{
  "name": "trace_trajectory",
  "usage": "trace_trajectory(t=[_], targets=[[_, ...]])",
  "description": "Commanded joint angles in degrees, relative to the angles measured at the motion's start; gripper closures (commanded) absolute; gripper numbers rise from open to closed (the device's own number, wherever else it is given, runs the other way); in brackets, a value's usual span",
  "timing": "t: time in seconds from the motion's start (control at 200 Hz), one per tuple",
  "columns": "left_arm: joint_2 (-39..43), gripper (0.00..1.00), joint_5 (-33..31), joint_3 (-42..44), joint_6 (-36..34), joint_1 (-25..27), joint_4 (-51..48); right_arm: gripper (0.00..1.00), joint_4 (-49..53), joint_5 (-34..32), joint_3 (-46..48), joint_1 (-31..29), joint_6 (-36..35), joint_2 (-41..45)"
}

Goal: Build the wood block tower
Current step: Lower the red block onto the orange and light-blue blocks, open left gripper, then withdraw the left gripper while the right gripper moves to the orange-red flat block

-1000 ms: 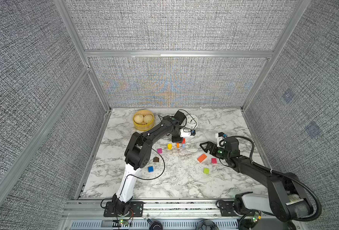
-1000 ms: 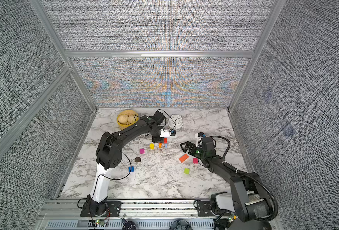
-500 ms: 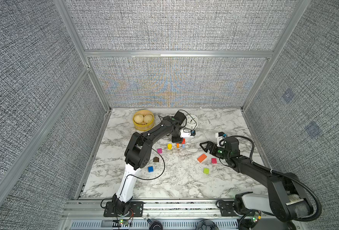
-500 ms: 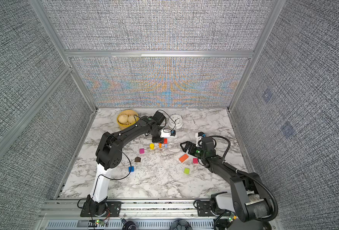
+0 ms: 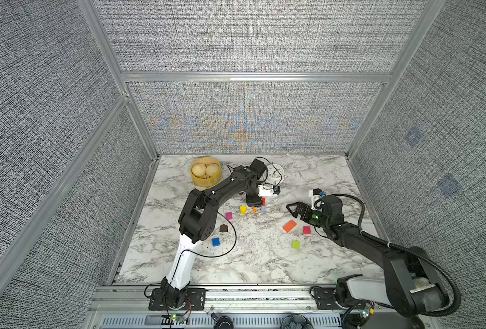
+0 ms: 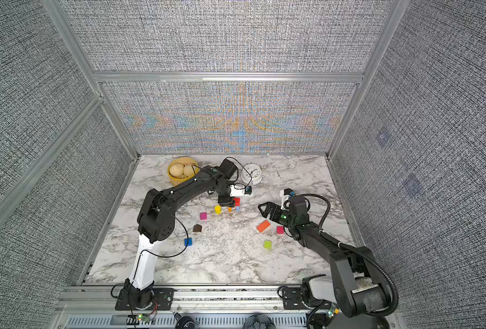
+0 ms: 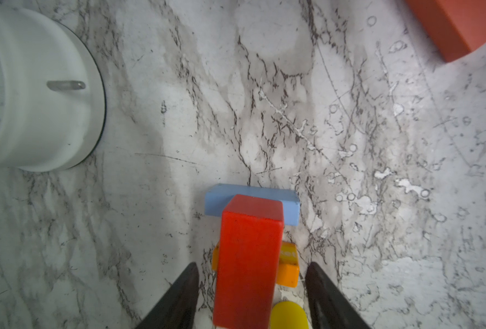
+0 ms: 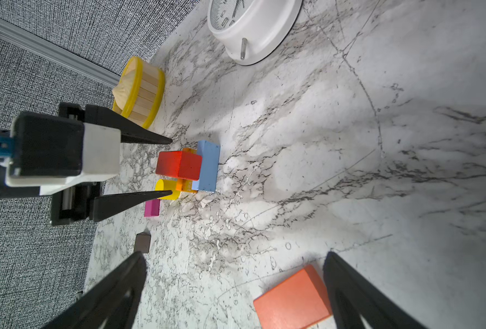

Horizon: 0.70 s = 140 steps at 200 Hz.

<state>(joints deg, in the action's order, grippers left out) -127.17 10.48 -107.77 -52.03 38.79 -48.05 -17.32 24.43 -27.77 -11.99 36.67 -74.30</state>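
The tower is a red brick (image 7: 250, 256) lying across a small orange block (image 7: 288, 267) and a light-blue brick (image 7: 216, 202). My left gripper (image 7: 252, 266) hangs over it, open, with a gap between each finger and the red brick (image 5: 263, 201). A yellow cylinder (image 5: 243, 210) stands just beside the stack. My right gripper (image 8: 234, 256) is open, low over the table, with an orange brick (image 8: 293, 299) lying close to one finger. Loose wood blocks lie around: a pink cube (image 5: 229, 215), a brown house piece (image 5: 223, 228), a blue cube (image 5: 215, 241), a magenta cube (image 5: 306, 230) and a green cube (image 5: 295, 244).
A yellow steamer basket (image 5: 205, 182) with buns stands at the back left. A white alarm clock (image 5: 274, 172) lies just behind the left wrist. Grey mesh walls enclose the marble table (image 5: 264, 265) on three sides.
The left gripper's jaws have spread apart and let go of the red brick, which stays on the stack. Neither arm has visibly shifted.
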Motion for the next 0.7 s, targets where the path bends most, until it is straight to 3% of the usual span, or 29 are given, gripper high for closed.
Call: trace_trajectory(t=[0.0, 0.33, 0.39, 0.45, 0.695], targets=[[0.8, 0.35, -0.3, -0.2, 0.4, 0.0, 0.5, 0.01, -1.4, 0.6, -0.3, 0.0, -0.3, -0.2], [5.9, 0.21, -1.8, 2.1, 2.3, 0.0, 1.6, 0.01, 2.5, -0.3, -1.8, 0.0, -2.2, -0.2], [7.6, 0.15, -2.0, 3.2, 2.9, -0.1, 2.2, 0.01, 4.2, -0.3, -2.7, 0.0, -2.8, -0.6], [9.4, 0.02, -2.5, 4.1, 3.6, 0.1, 2.2, 0.01, 6.2, -0.2, -3.7, 0.0, -3.5, -1.0], [22.4, 0.01, -3.7, 14.9, 10.5, 0.0, 9.7, 0.01, 18.0, -0.8, -9.1, -0.3, -9.2, 0.6]])
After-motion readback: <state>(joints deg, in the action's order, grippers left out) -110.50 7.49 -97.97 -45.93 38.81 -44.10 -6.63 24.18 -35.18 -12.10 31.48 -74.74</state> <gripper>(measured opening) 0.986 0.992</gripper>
